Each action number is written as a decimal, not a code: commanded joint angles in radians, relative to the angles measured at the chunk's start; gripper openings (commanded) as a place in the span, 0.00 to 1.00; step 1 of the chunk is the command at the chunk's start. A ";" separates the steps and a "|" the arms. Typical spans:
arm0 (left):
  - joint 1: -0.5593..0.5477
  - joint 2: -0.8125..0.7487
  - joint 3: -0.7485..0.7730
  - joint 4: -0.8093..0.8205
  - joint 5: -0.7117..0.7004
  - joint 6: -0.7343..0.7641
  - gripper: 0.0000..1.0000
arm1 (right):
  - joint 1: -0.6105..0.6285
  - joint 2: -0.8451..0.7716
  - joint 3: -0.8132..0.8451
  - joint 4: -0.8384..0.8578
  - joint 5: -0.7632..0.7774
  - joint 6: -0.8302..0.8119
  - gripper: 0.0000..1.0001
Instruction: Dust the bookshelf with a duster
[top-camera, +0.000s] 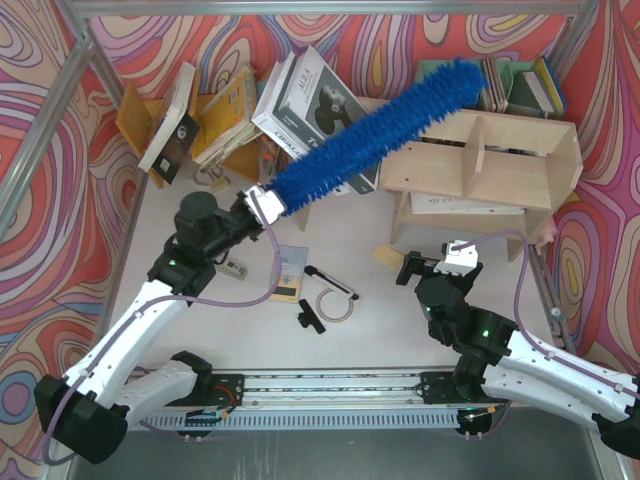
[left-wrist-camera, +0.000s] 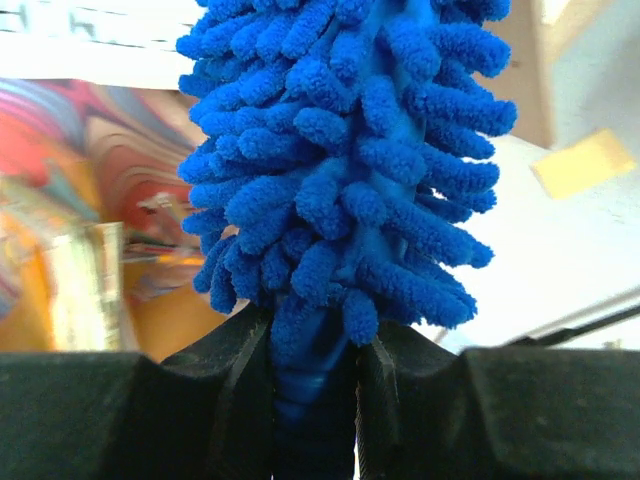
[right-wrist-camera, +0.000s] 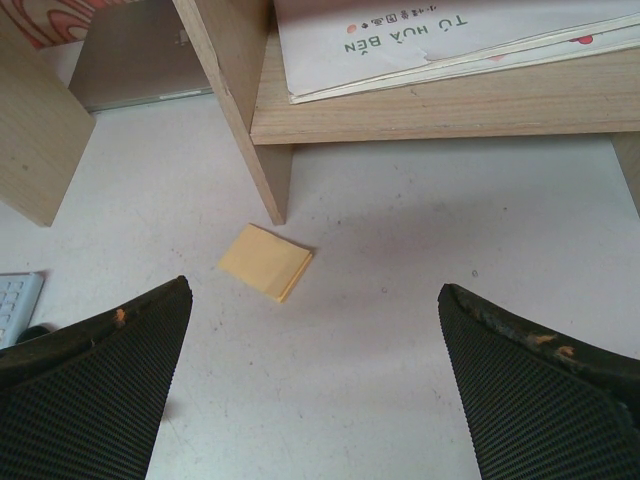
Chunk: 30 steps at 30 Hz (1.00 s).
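Your left fingers (left-wrist-camera: 235, 385) pinch the duster (top-camera: 380, 125) at its slim neck; the long head reaches to the top of the bookshelf (top-camera: 500, 165), left end. If you press hard, it can twist in the grip, or knock the leaning books (top-camera: 300, 95). Your right fingers (right-wrist-camera: 90, 390) are spread, well above the bench (right-wrist-camera: 380, 300).

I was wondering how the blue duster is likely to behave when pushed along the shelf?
The duster probably has a fairly stiff core: held only at one end by the left gripper, it juts out nearly straight. Its fluffy strands look soft, so they should squash against the bookshelf.
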 joint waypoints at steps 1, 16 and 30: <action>-0.068 0.045 -0.044 0.073 0.018 -0.031 0.00 | 0.004 0.000 0.027 -0.012 0.025 0.005 0.99; -0.080 -0.013 0.000 0.081 -0.079 0.037 0.00 | 0.005 -0.003 0.027 -0.012 0.024 0.006 0.99; -0.172 0.035 -0.112 0.086 -0.069 -0.026 0.00 | 0.005 -0.001 0.027 -0.011 0.024 0.006 0.99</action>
